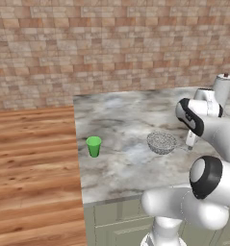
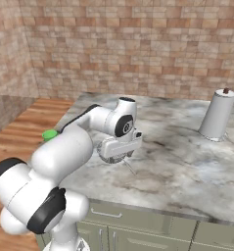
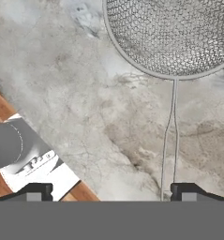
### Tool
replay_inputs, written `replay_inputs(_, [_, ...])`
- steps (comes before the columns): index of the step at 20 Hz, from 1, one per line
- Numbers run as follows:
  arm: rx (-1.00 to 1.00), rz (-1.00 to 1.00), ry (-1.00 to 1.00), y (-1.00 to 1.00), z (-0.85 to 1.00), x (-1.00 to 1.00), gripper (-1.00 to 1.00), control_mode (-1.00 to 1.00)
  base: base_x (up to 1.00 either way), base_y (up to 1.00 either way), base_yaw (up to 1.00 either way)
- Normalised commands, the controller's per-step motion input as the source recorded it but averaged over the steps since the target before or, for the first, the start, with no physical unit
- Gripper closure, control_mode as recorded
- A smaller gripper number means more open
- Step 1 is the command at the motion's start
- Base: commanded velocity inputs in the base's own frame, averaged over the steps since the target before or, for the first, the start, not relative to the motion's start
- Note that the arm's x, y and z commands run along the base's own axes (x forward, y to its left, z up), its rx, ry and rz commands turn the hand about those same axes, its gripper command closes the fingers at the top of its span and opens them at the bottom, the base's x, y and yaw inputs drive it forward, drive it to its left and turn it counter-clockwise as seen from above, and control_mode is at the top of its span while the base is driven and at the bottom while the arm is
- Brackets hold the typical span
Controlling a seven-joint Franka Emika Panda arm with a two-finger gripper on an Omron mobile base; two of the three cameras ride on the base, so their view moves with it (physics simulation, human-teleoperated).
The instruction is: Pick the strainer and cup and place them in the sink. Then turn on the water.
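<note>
Presently, left base view: the strainer sits upright on the marble counter, the cup well apart from it beside the counter's floor-side edge, and the gripper hangs just beside the strainer on the side away from the cup

Right base view: the arm hides most of the strainer; its thin wire handle trails toward the counter's front edge, and a white canister stands well apart, leaving open marble between

Hand view: the fingertips stand wide with nothing held, the right one in line with the handle below the strainer's bowl. Judgement: descend squarely over the handle before closing, and lift clear of the front edge
</note>
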Motion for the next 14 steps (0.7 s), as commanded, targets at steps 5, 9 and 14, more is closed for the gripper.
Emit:
replay_inputs(5, [0.01,0.0,0.0,0.0,0.0,0.14,-1.0,-1.0,0.0,0.0,0.0])
replay_inputs(9, [0.01,-0.04,0.0,0.0,-0.02,0.24,-1.0,-1.0,0.0,0.0,0.0])
replay_inputs(14, [0.0,-0.08,-0.03,0.0,-0.19,0.38,-1.0,-1.0,0.0,0.0,0.0])
